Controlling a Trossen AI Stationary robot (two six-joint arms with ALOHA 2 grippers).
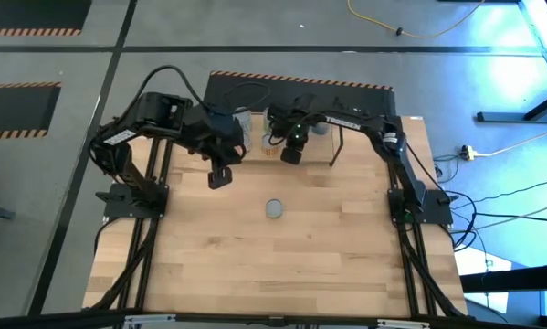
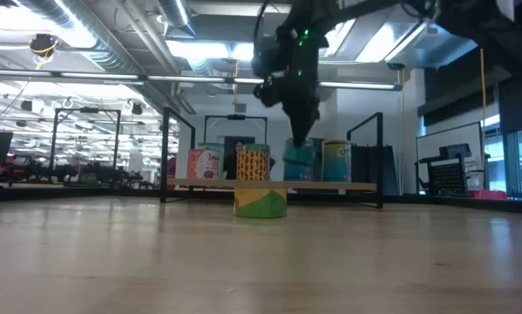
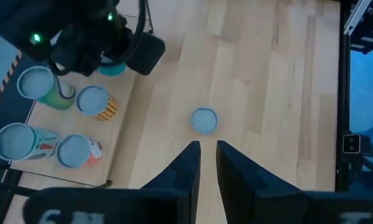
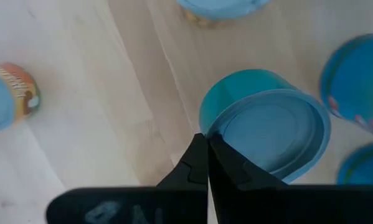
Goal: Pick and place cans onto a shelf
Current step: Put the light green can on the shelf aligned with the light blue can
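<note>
While poised above the shelf [image 1: 346, 139], shut tight: right end effector [image 4: 206, 140], both fingers pressed together with nothing between them. Meets the lid rim of a teal can [image 4: 264, 124] standing on the shelf; cannot tell whether actually touching it. Comes down from above onto that can in the low view.

Also upright on the shelf board: a red-and-white can [image 2: 204, 163] at one end, an orange patterned can [image 2: 253, 163] next to it, and a blue-and-yellow can [image 2: 336, 161] just beyond the teal one. Shows four pale round lids in the left wrist view, grouped near the shelf's edge, one of them on a green can [image 3: 37, 84].

Off the shelf, in front of it and well apart: a single yellow-and-green can [image 2: 261, 202], upright on the bare counter [image 1: 209, 256].

Between the shelf and that lone can, raised above the counter: left end effector [image 3: 208, 144], fingers slightly parted, holding nothing. Looks down at a slant past its fingertips at the lone can's grey lid.
</note>
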